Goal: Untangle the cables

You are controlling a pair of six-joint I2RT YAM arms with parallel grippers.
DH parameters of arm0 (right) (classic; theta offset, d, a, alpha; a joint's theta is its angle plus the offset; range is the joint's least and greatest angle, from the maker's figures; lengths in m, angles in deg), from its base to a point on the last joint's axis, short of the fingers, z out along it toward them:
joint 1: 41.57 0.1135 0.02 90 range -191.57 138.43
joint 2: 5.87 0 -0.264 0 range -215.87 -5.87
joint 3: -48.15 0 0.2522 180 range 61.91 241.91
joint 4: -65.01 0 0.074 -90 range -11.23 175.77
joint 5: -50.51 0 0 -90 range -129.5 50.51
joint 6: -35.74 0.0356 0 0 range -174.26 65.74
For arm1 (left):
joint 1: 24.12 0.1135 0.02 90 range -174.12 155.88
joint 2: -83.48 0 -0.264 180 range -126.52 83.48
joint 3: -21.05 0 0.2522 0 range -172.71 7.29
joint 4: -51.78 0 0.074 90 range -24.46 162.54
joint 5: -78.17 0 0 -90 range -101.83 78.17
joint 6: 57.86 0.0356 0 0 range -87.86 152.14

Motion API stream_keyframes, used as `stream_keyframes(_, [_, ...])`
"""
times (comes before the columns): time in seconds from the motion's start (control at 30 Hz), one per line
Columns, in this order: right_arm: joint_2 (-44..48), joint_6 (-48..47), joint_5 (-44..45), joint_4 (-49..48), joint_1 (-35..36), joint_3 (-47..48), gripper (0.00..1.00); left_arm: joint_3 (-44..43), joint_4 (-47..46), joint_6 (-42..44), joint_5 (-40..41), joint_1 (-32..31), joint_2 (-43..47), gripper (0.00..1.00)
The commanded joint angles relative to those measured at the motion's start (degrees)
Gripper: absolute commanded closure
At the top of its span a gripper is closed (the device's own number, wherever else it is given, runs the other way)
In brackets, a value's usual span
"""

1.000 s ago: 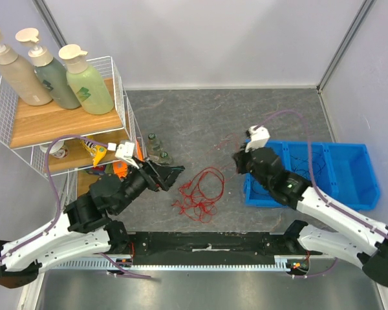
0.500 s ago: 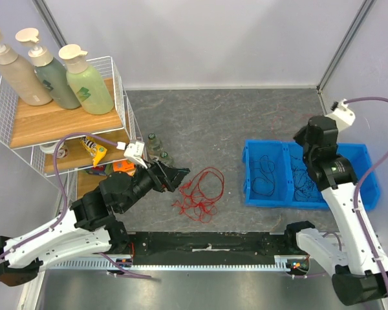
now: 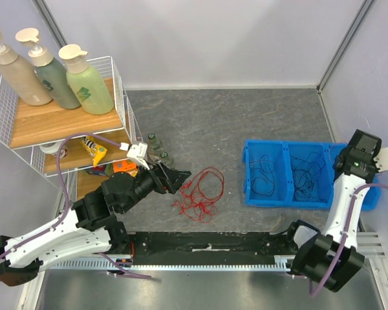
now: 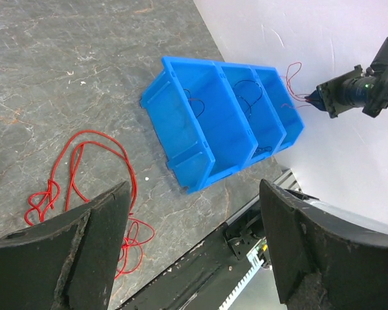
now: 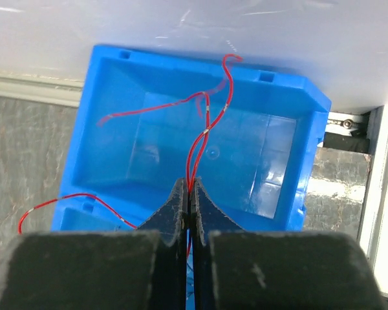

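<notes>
A loose tangle of red cables [image 3: 197, 192] lies on the grey table in front of the arms; the left wrist view shows the same red cables [image 4: 84, 168] at lower left. Just left of the tangle, my left gripper [image 3: 176, 175] stands open with nothing between its fingers [image 4: 110, 219]. Black cables [image 3: 266, 169] lie in the left and middle compartments of the blue bin [image 3: 248, 194]. My right gripper [image 5: 189, 187] is shut on a thin red cable [image 5: 207, 123] and hangs over the bin's right compartment [image 5: 297, 129]. That gripper [image 4: 323, 100] also shows in the left wrist view.
A white wire shelf [image 3: 116, 84] with three pump bottles [image 3: 84, 81] stands at the left, with small items [image 3: 119, 168] below it. A black rail [image 3: 207, 242] runs along the near edge. Walls close in behind and on the right.
My right arm has swung from the table's middle to the far right, carrying the red cable over the bin's right compartment. The left gripper edged toward the red tangle.
</notes>
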Motion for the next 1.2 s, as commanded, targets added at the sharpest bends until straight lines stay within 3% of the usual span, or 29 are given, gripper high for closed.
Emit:
stream_keyframes(0.0, [-7.6, 2.9, -7.9, -2.3, -5.8, 1.8, 1.00, -0.2, -1.9, 1.3, -1.0, 0.0, -1.0, 0.15])
stream_keyframes(0.1, [-13.0, 4.1, -12.2, -2.6, -10.0, 2.6, 1.00, -0.4, -1.9, 0.9, -1.6, 0.1, -1.6, 0.15])
stream_keyframes(0.27, [-15.8, 1.1, -10.2, -6.5, -11.7, 3.4, 1.00, -0.4, -1.3, 0.2, -2.1, 0.0, -1.5, 0.16])
stream_keyframes(0.3, [-15.8, 0.3, -10.1, -6.7, -11.7, 3.6, 0.95, -0.2, -1.2, 0.0, -2.0, 0.1, -1.5, 0.16])
stream_keyframes(0.37, [-15.5, -1.2, -12.6, -7.3, -11.5, 3.8, 0.70, 0.2, -1.2, -0.3, -2.0, 0.0, -1.6, 0.16])
stream_keyframes(0.43, [-13.5, -3.0, -13.4, -8.8, -9.7, 2.8, 0.24, 0.5, -1.6, -0.6, -1.8, 0.1, -1.6, 0.16])
stream_keyframes(0.47, [-11.6, -3.4, -12.1, -9.5, -8.3, 1.9, 0.07, 0.6, -1.9, -0.6, -1.8, 0.0, -1.8, 0.16])
stream_keyframes(0.5, [-9.6, -3.8, -10.3, -10.1, -7.1, 1.2, 0.02, 0.8, -2.2, -0.6, -1.8, 0.1, -2.0, 0.16])
stream_keyframes(0.67, [-1.7, -8.7, -8.8, -11.7, 3.3, -0.1, 0.02, 0.6, -3.5, 0.1, -2.6, 0.0, -3.9, 0.16])
stream_keyframes(0.8, [-1.5, -13.1, 0.9, -8.6, 21.6, 2.2, 0.02, 0.9, -4.3, 0.7, -3.2, 0.0, -5.6, 0.16])
stream_keyframes(0.9, [-3.6, -18.1, 0.9, -9.4, 33.7, 3.3, 0.04, 1.5, -4.2, 0.8, -3.6, 0.1, -6.7, 0.16])
stream_keyframes(1.03, [-6.4, -25.1, -11.9, -14.7, 50.6, 3.4, 0.05, 3.1, -4.2, 1.9, -2.9, 0.1, -8.1, 0.16])
stream_keyframes(1.17, [-8.7, -20.1, -36.8, -24.8, 61.4, -0.2, 0.12, 2.6, -0.6, 2.6, -1.7, 0.1, -9.8, 0.19])
